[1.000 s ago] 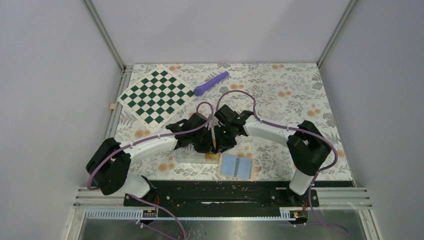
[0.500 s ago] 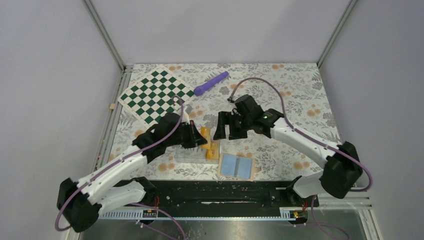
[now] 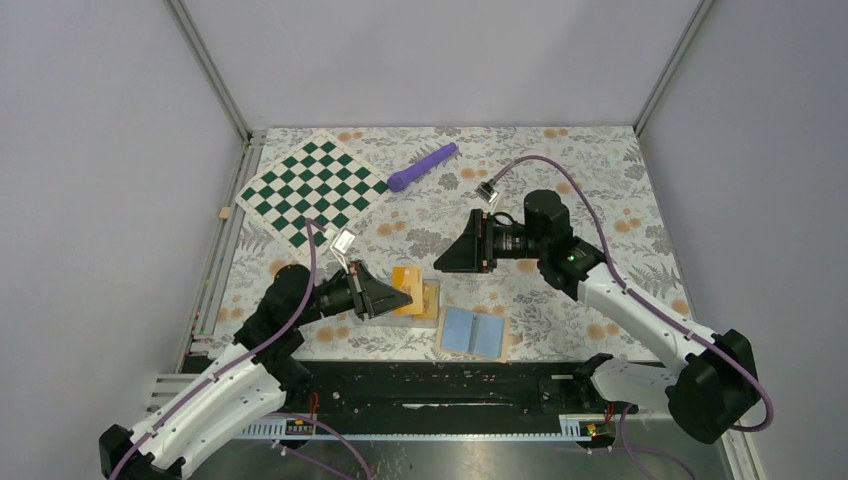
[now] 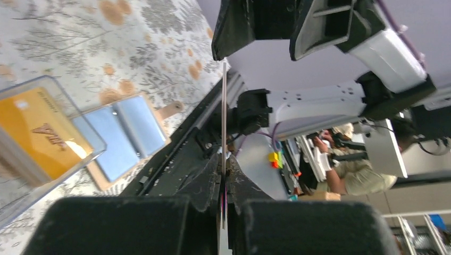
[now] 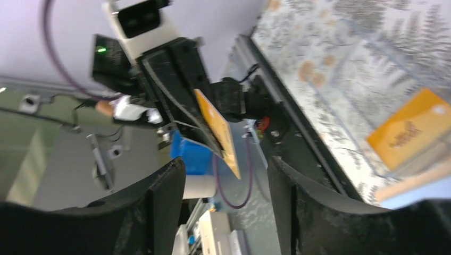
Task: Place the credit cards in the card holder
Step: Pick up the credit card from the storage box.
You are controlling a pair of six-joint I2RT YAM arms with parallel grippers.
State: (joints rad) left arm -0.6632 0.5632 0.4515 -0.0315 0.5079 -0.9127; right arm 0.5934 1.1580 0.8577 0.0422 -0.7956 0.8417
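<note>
My left gripper (image 3: 393, 296) is shut on one orange-yellow credit card (image 3: 405, 288) and holds it above the table, edge-on in the left wrist view (image 4: 224, 106). A second credit card (image 4: 38, 134) lies in the clear plastic case (image 3: 428, 303). The card holder (image 3: 474, 332) lies open near the front edge, its light blue pockets facing up; it also shows in the left wrist view (image 4: 121, 137). My right gripper (image 3: 446, 262) is open and empty, raised and pointing left at the held card (image 5: 217, 133), with a gap between them.
A green-and-white chessboard mat (image 3: 313, 190) lies at the back left. A purple pen-like stick (image 3: 422, 166) lies behind the grippers. A small tan block (image 3: 226, 212) sits at the left table edge. The black rail (image 3: 440, 385) runs along the front.
The two grippers have drawn apart. My left gripper has risen with the orange card. My right gripper has let go, opened and risen.
</note>
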